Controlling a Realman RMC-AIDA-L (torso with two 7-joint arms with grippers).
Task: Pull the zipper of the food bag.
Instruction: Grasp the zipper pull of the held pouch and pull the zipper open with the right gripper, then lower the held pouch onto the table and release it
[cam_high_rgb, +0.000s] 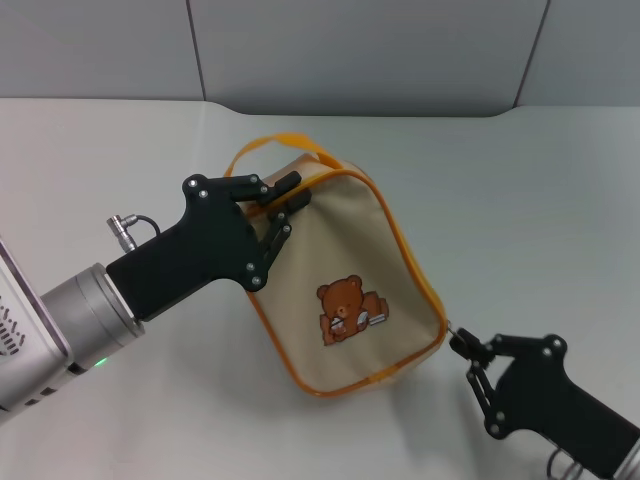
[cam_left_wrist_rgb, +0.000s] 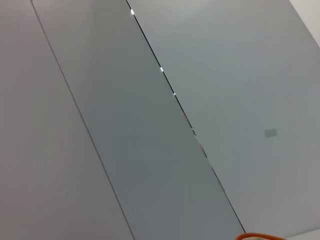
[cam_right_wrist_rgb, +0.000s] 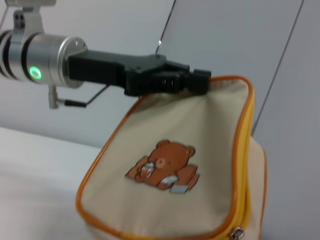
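Note:
The food bag (cam_high_rgb: 345, 280) is beige with orange piping and a brown bear patch (cam_high_rgb: 345, 312), and it leans tilted on the table. Its orange strap (cam_high_rgb: 285, 142) loops up at the back. My left gripper (cam_high_rgb: 283, 208) is shut on the bag's upper rim; this also shows in the right wrist view (cam_right_wrist_rgb: 192, 82). My right gripper (cam_high_rgb: 461, 345) is at the bag's near right corner, fingertips closed together on the small silvery zipper pull (cam_high_rgb: 452, 329). The pull (cam_right_wrist_rgb: 236, 233) hangs at the end of the zip line (cam_right_wrist_rgb: 243, 150).
The white table (cam_high_rgb: 530, 210) spreads around the bag, with a grey panelled wall (cam_high_rgb: 360, 50) behind it. The left wrist view shows the wall panels and a sliver of orange strap (cam_left_wrist_rgb: 260, 236).

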